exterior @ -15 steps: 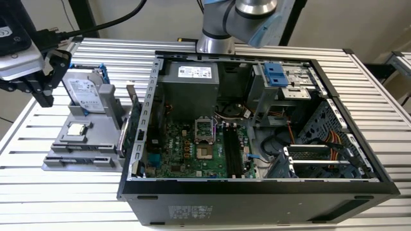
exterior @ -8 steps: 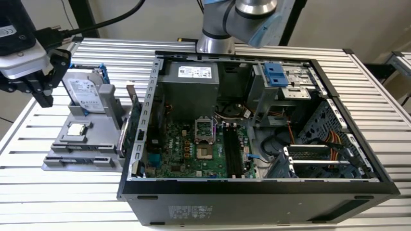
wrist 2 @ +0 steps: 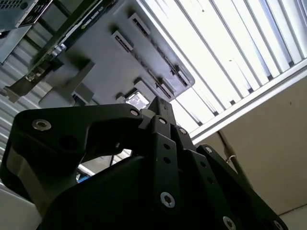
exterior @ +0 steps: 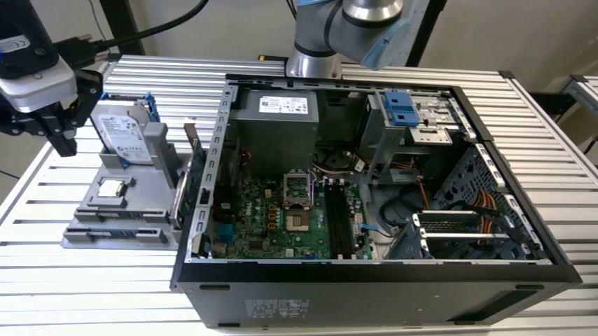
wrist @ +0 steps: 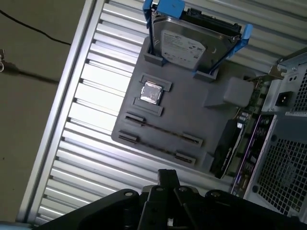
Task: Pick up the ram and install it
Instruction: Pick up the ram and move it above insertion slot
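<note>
You are working over a worktop [exterior: 94, 294] of ribbed, silver-grey metal slats. Past its edge, the first wrist view shows a plain beige floor [wrist: 29, 96] with a thin black cable [wrist: 33, 28] trailing across it.

The gripper [exterior: 64, 143] hangs at the exterior view's upper left, near the upright hard drive [exterior: 122, 133]. In both wrist views its black fingers [wrist: 168, 176] come together at one tip, clenched on nothing.

The ram [wrist: 160, 130] is a thin dark strip standing on edge between two slot blocks of the grey holder [wrist: 192, 96]. It is well apart from the gripper. The small silver processor [wrist: 151, 92] lies in its square recess on the same holder, between the ram and the hard drive.

A green card [exterior: 187, 189] stands on edge between the holder and the open computer case [exterior: 374, 280], which takes up the exterior view's centre and right. The motherboard [exterior: 280, 224] lies exposed inside.

As for writing, you have:
- A white printed label on the hard drive's face.
- A white label on the grey power supply [exterior: 276, 126].
- A pale sticker on the case's dark outer wall, low in the exterior view.
</note>
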Action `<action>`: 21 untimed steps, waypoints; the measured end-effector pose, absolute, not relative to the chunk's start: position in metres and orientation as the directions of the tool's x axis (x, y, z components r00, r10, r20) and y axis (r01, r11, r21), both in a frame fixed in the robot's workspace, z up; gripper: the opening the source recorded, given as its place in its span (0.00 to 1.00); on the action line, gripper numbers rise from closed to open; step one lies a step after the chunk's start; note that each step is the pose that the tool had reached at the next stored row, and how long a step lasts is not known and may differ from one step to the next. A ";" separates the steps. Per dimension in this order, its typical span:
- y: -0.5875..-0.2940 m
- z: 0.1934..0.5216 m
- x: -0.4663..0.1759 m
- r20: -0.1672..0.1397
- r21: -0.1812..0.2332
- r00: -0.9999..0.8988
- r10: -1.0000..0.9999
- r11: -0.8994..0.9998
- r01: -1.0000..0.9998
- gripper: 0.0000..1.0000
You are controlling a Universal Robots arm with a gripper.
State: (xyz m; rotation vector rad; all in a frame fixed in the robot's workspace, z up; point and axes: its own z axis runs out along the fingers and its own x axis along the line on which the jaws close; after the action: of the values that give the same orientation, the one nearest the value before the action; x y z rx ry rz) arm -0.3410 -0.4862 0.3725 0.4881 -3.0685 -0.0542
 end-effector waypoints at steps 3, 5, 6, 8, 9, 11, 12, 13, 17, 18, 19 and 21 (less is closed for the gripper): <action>-0.486 0.373 -0.341 0.028 0.040 -0.943 -0.332 0.943 -0.331 0.00; -0.486 0.373 -0.341 0.028 0.040 -0.938 -0.346 0.938 -0.345 0.00; -0.486 0.373 -0.341 0.028 0.040 -0.935 -0.353 0.935 -0.352 0.00; -0.486 0.373 -0.341 0.028 0.040 -0.930 -0.366 0.930 -0.365 0.00; -0.486 0.373 -0.341 0.028 0.040 -0.927 -0.373 0.928 -0.372 0.00; -0.486 0.373 -0.341 0.028 0.040 -0.922 -0.387 0.922 -0.386 0.00; -0.486 0.373 -0.341 0.028 0.040 -0.919 -0.394 0.919 -0.393 0.00; -0.486 0.373 -0.341 0.028 0.040 -0.914 -0.404 0.914 -0.403 0.00; -0.486 0.372 -0.341 0.023 0.037 -0.895 -0.445 0.895 -0.444 0.00; -0.486 0.373 -0.341 0.021 0.036 -0.891 -0.454 0.891 -0.453 0.00; -0.486 0.373 -0.341 0.019 0.035 -0.886 -0.463 0.886 -0.463 0.00; -0.486 0.373 -0.341 0.013 0.032 -0.877 -0.481 0.877 -0.480 0.00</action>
State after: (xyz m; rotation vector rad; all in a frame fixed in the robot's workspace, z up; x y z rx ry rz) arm -0.3409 -0.4860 0.3726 0.7741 -3.0231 -0.0434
